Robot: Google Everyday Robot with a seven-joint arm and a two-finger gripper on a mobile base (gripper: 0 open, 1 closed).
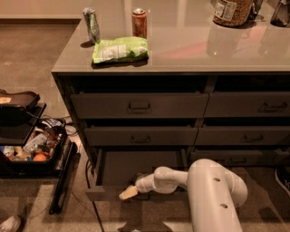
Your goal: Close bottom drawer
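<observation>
Far left, on the floor: open black case (pixel 20 136) with small mixed items inside. A light shoe (pixel 9 223) sits at the lower left corner. A black bar (pixel 63 179) lies on the floor between the case and the cabinet.

Table (pixel 190 50), left part: dented green-silver can (pixel 92 25), upright. Red can (pixel 139 22), upright, just to its right. Green snack bag (pixel 120 49) lies flat in front of both cans. Jar (pixel 233 11) is at the far right of the top, cut off by the frame edge.

Wider left column: top drawer (pixel 138 105) and middle drawer (pixel 140 135) are nearly flush with the frame.

Bottom drawer (pixel 140 165) is the lowest in this column. It stands open, pulled well out toward the camera, with its inside showing.

Pincer (pixel 128 193): tan tip, low, at the bottom drawer's front panel near mid-width, overlapping the panel's upper edge. It points left and slightly down. Open or closed: cannot tell. Contact with the panel: cannot confirm.

White arm (pixel 213 195) reaches in from the lower right, with the wrist section running leftward along the drawer front.

Right column drawers (pixel 247 105): shut or close to it.
</observation>
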